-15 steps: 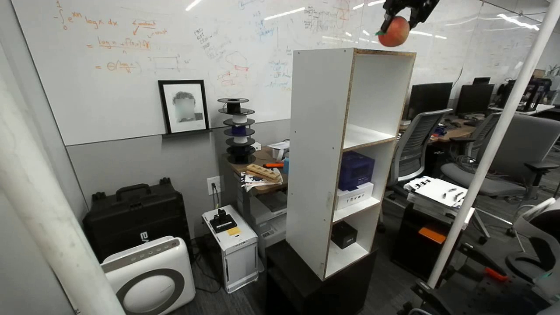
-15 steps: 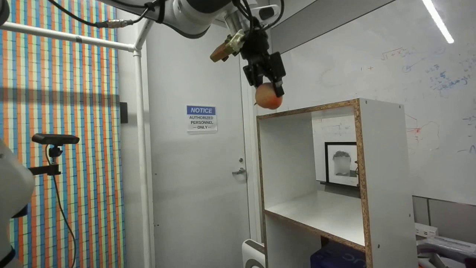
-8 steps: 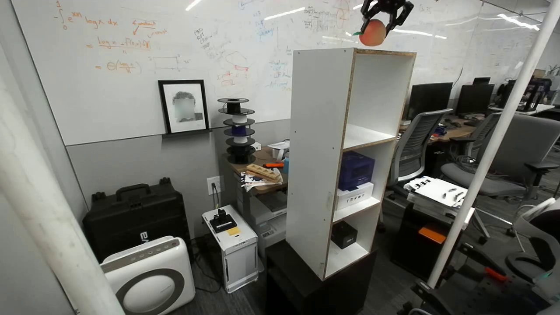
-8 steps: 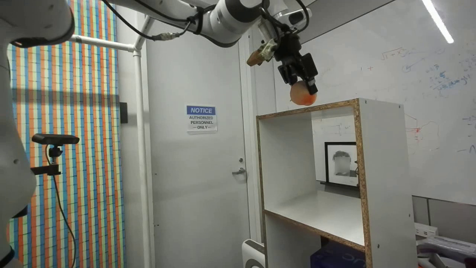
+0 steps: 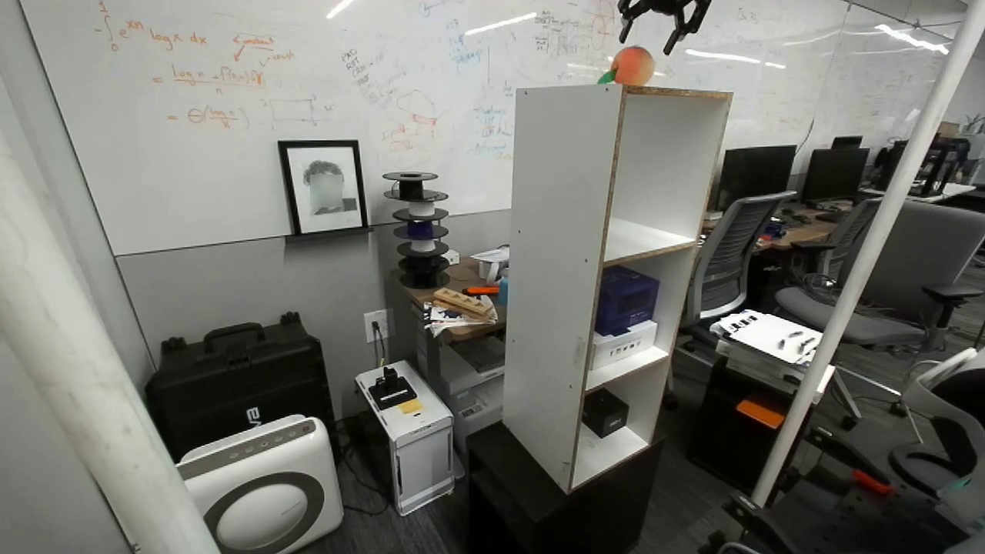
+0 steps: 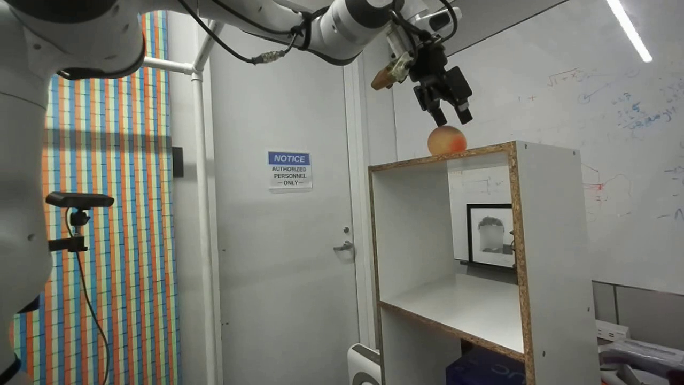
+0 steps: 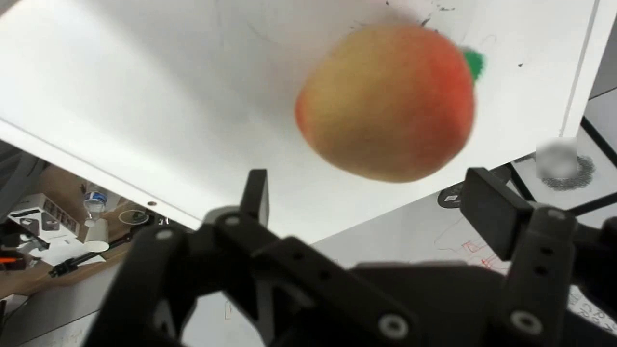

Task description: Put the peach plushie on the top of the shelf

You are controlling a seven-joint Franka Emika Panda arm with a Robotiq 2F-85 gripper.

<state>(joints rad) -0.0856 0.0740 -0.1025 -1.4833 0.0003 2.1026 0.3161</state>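
The peach plushie, orange-red with a green leaf, rests on the top of the white shelf. In an exterior view it sits by the top front edge of the shelf; the plushie is not held. My gripper is open and empty just above it. A small gap shows between the fingertips and the plushie. In the wrist view the plushie lies beyond the spread fingers, on the shelf's white top.
A purple box on a white box and a black box sit in lower compartments. A whiteboard wall stands behind the shelf. A white pole and a stack of spools stand nearby.
The gripper carried the plushie across over the shelf. Its fingers have opened and let go; the plushie now sits on the shelf top and the gripper is higher above it.
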